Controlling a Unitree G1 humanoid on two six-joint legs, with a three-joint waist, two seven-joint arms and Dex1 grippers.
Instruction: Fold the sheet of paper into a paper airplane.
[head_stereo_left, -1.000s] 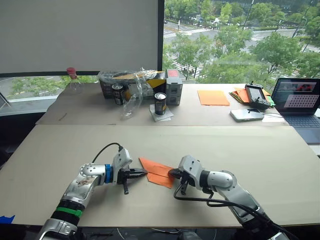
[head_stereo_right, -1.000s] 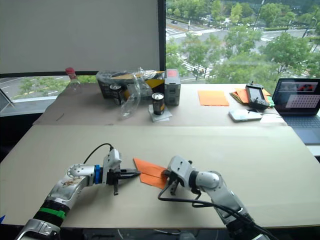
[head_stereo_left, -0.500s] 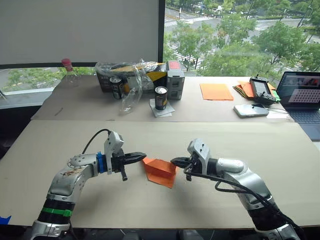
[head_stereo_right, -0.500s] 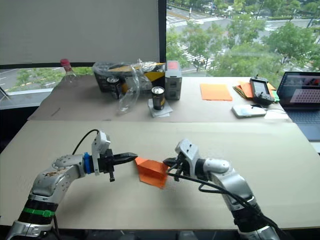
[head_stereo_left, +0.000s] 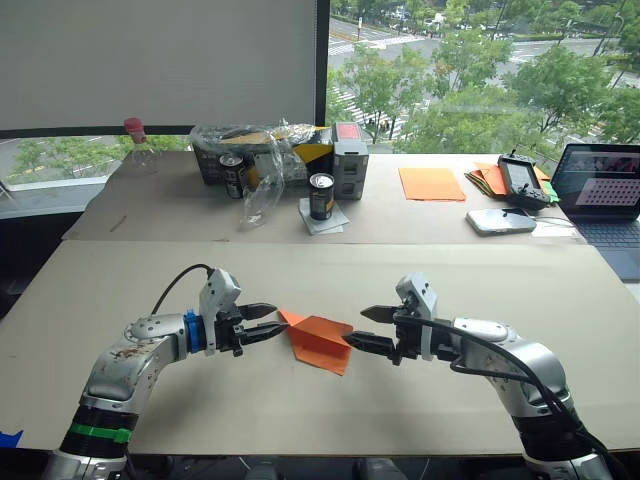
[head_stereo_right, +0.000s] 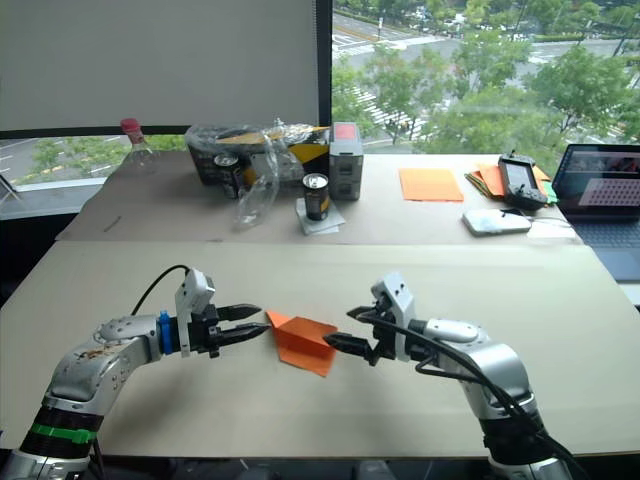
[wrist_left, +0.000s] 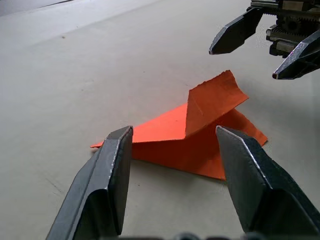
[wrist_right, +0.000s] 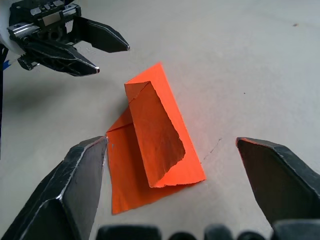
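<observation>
Paper airplane, the folded orange sheet, lies on the near tan table between the two grippers, touched by neither. It is a layered wedge with one flap standing up off the lower layer; its point faces the left gripper and its broad, slightly ragged end faces the right.

Well beyond it, on the far table, are a laptop, a clutter of boxes and cans under clear plastic, a smooth orange sheet and a small stack of coloured sheets; none of these bear on the fold.

The left gripper hangs just beside the pointed end with its fingers about half open and empty. The right gripper hangs just beside the broad end, spread wide and holding nothing.

The step in hand looks like pressing that raised flap flat, or setting the wing. To do it well, I would have one gripper pin the lower layer near the point while the other takes the flap at its free edge and runs along the crease, not across it. The paper is thin and will slide on the smooth board, so pin first. Whether the hidden underside is folded evenly I cannot tell from here.
</observation>
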